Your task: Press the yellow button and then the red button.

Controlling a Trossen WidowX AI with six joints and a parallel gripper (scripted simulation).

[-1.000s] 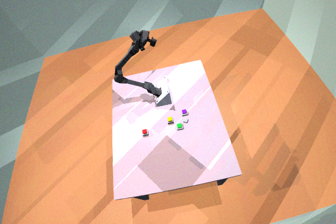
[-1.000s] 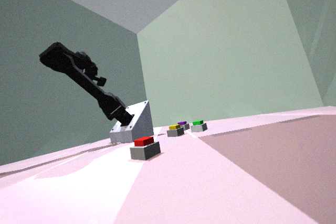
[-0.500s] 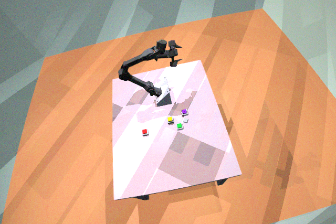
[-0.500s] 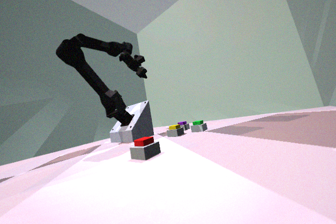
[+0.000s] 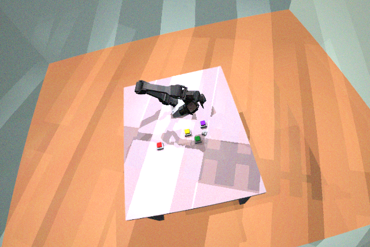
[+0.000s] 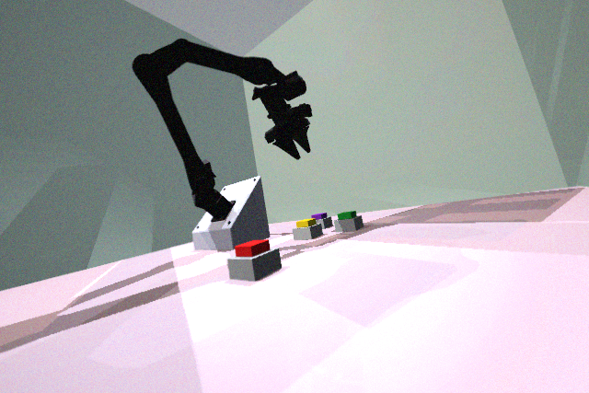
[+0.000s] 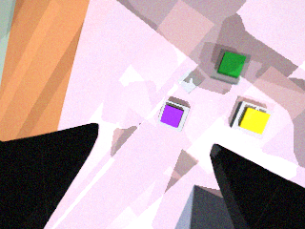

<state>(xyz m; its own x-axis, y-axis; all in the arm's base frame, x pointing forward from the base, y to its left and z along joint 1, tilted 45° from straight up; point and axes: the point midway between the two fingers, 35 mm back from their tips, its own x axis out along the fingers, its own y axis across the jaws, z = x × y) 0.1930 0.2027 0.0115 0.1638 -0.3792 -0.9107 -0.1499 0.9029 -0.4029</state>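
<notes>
The yellow button (image 5: pixel 187 131) (image 6: pixel 306 223) (image 7: pixel 254 120) sits on its grey base near the arm's foot, with its cap up. The red button (image 5: pixel 159 144) (image 6: pixel 251 248) stands apart from the others, at the left of the group in the top view and nearest in the exterior view; its cap is up, and it is outside the wrist view. My gripper (image 6: pixel 305 155) (image 7: pixel 155 139) is open and empty, high above the table. In the wrist view the yellow button lies beyond the right finger, up and to the right of its tip.
A purple button (image 5: pixel 203 123) (image 6: pixel 318 215) (image 7: pixel 172 115) and a green button (image 5: pixel 197 138) (image 6: pixel 346 214) (image 7: pixel 232 64) stand near the yellow one. A small pale block (image 5: pixel 204 133) (image 7: pixel 190 82) lies between them. The arm's wedge-shaped base (image 6: pixel 249 208) (image 7: pixel 202 212) stands behind the buttons.
</notes>
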